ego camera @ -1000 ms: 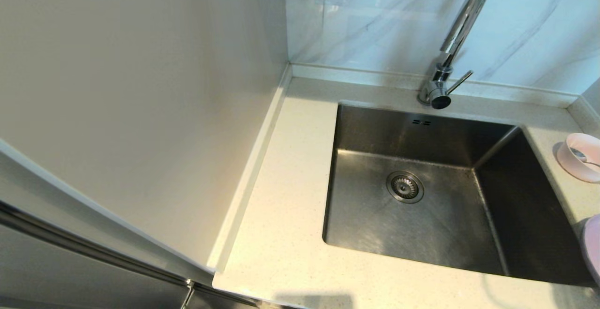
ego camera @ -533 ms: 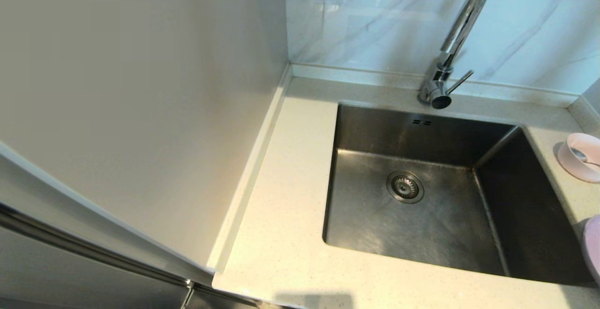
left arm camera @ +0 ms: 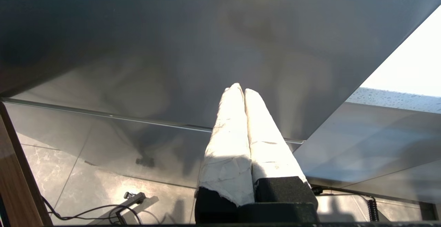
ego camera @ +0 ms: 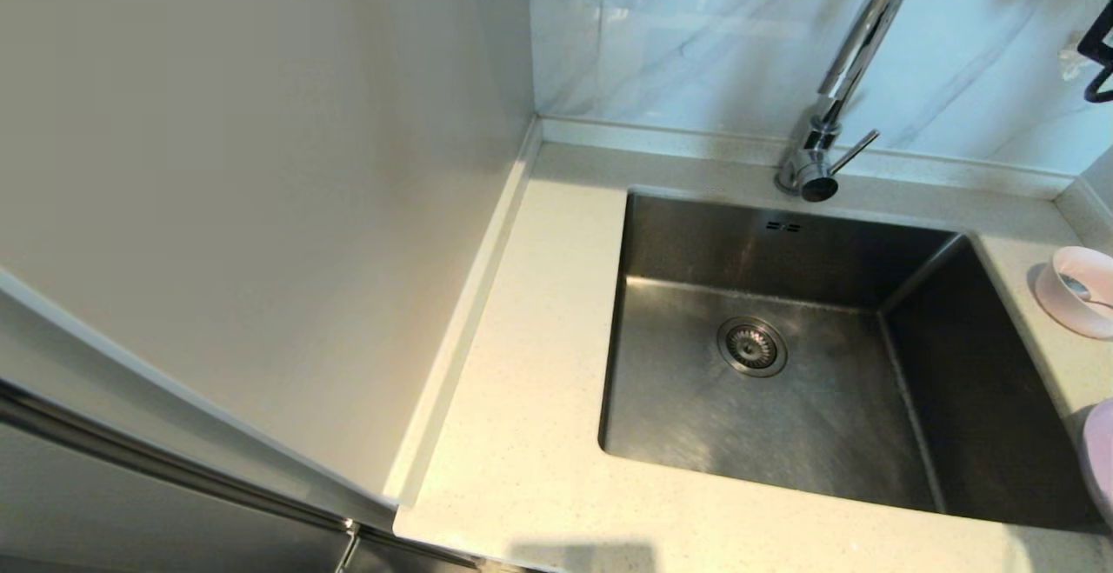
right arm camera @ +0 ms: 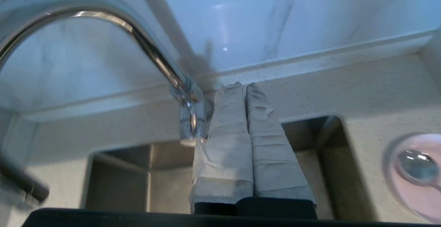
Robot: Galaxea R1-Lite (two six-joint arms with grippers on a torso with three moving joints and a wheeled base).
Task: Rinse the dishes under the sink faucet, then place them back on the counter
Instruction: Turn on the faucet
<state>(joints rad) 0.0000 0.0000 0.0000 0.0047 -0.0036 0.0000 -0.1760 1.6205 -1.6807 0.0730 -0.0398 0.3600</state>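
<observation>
**Right arm nears the tap, dishes unwashed**

Nudge the faucet (right arm camera: pixel 187 116) lever gently, sideways. Right gripper (right arm camera: pixel 245 89), fingers pressed together and empty, is still up and to the right of the faucet, short of its base. The bowl (ego camera: pixel 1078 290), with the spoon (right arm camera: pixel 415 166), sits at the sink's (ego camera: pixel 783 382) right rim, well apart. Left gripper (left arm camera: pixel 240 89) parked, closed, empty

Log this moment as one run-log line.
right end effector: shut, empty, near chrome gooseneck faucet | pale-pink bowl: on counter | steel sink: empty
</observation>
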